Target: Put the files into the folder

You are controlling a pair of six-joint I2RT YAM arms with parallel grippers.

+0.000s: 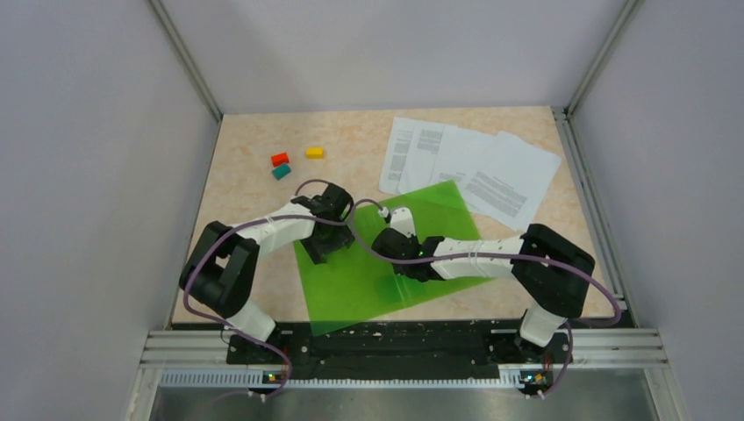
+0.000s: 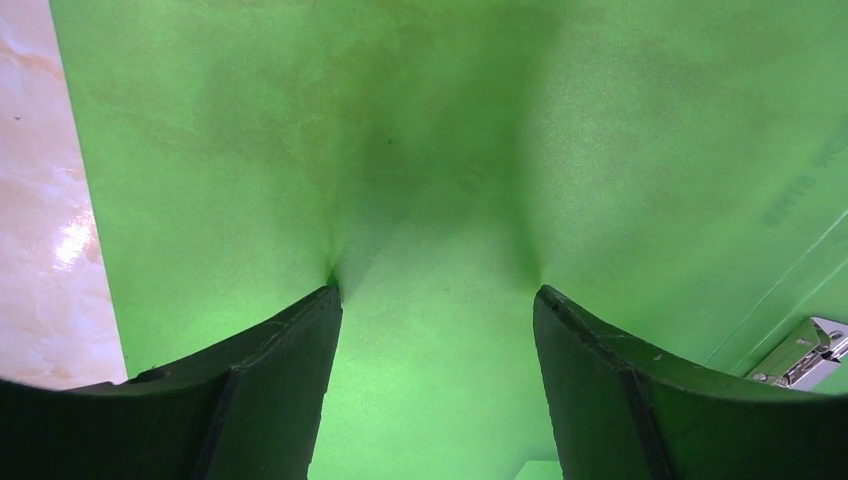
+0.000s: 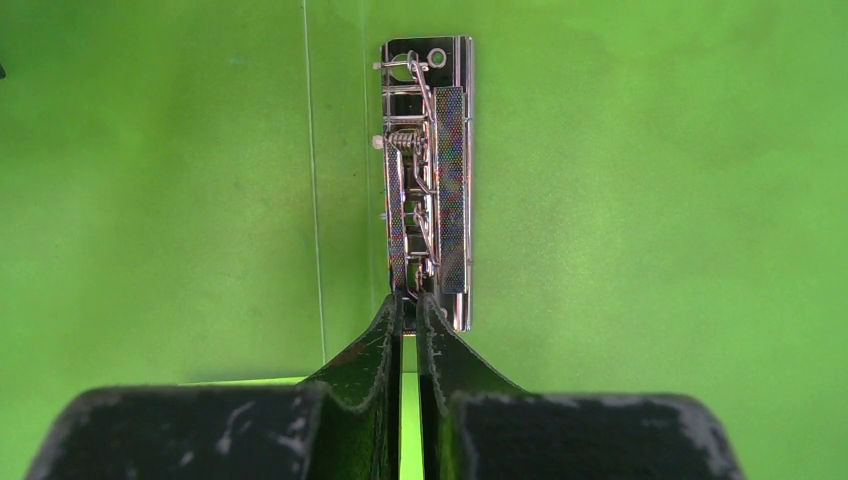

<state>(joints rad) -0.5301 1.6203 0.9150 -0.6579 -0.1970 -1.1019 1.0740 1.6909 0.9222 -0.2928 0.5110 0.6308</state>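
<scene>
The left gripper [image 2: 437, 292], fingers apart, should pin the folder [image 2: 620, 140] flat while the right gripper [image 3: 410, 300], pinched together at the clip [image 3: 442, 150], pries it open gently.

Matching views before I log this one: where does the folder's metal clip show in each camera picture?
Top external: cannot be made out; the right tool covers the folder's middle.
Left wrist: the metal clip is at the bottom right edge, cut off.
Right wrist: centre, upright, just beyond the shut tool's tips.
Shared landmark: the green folder.
</scene>
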